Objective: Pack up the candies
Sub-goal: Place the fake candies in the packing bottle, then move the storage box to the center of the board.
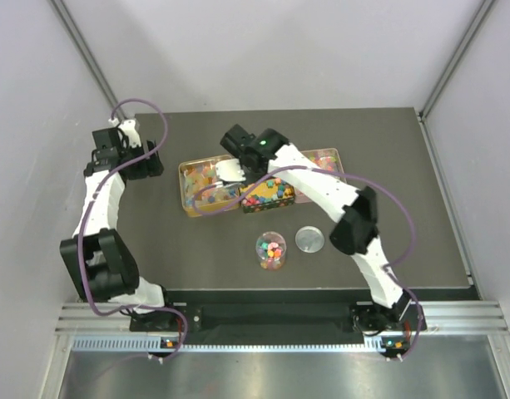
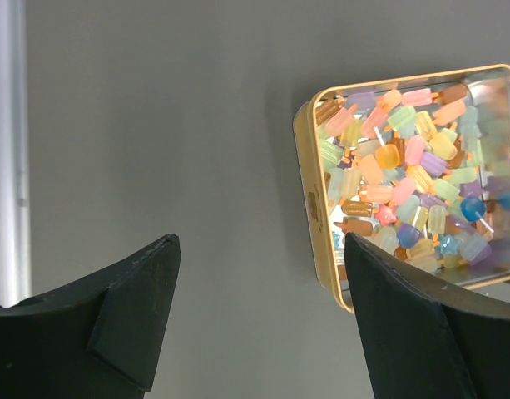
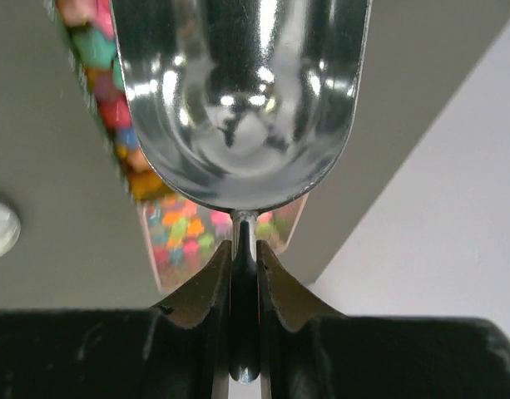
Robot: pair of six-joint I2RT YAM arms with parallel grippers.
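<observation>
Partly hidden beneath the right arm, candies [image 2: 404, 166] fill gold tins [image 1: 182, 189]; more sit in a jar [image 1: 270, 249]. Right gripper [image 3: 245, 249] pinches the handle of an empty scoop [image 3: 238, 100]; left gripper [image 2: 259, 249] gapes wide, holding nothing.

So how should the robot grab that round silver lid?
By its rim, from straight above. The lid lies flat on the table, apart from the jar, so its thin round edge is probably the only place where jaws can pinch two opposite sides.
</observation>
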